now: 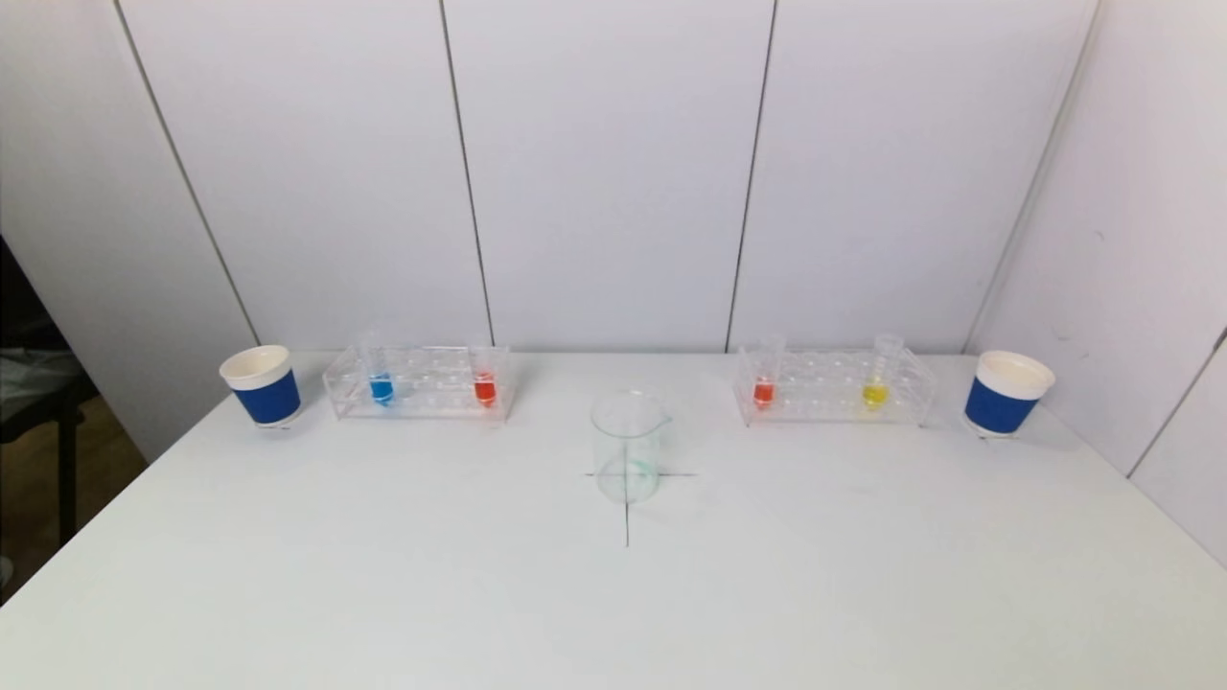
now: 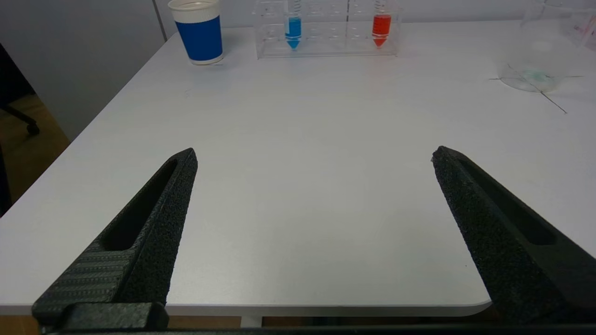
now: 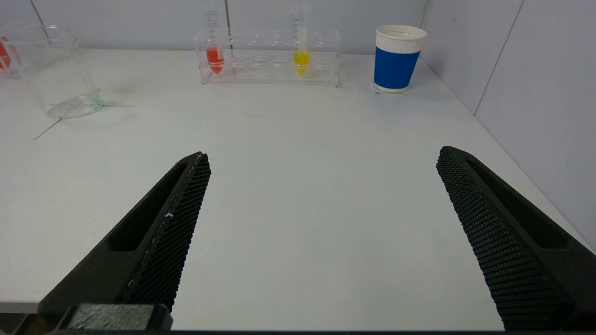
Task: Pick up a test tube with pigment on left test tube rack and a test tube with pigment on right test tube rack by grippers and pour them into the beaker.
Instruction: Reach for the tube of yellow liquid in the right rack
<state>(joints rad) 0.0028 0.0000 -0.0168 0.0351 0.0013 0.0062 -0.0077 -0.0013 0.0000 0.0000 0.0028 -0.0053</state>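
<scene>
Opening stage of the task: nothing is grasped, and both arms wait at the near edge of the table [image 1: 288, 594]. The left gripper [image 2: 314, 156] and the right gripper [image 3: 323, 156] each stand spread wide and empty over bare tabletop, well apart from the racks (neither arm appears in the head view).

The left test tube rack [image 1: 419, 383], clear plastic, sits far left and holds a blue tube [image 1: 381, 383] toward its left end and a red tube [image 1: 485, 383] toward its right end. The right test tube rack [image 1: 834, 386] sits far right with an orange-red tube [image 1: 764, 385] at its left end and a yellow tube [image 1: 874, 385] toward its right. All four tubes stand upright, pigment filling only their conical lower parts.

The beaker [image 1: 628, 446], clear glass with a faint greenish trace at its base, stands between the racks and nearer, on a drawn cross. A blue-sleeved paper cup [image 1: 262, 385] stands just left of the left rack.

The next move probably calls for each gripper to reach far, align on one tube's clear upper part, close, and lift straight up.
</scene>
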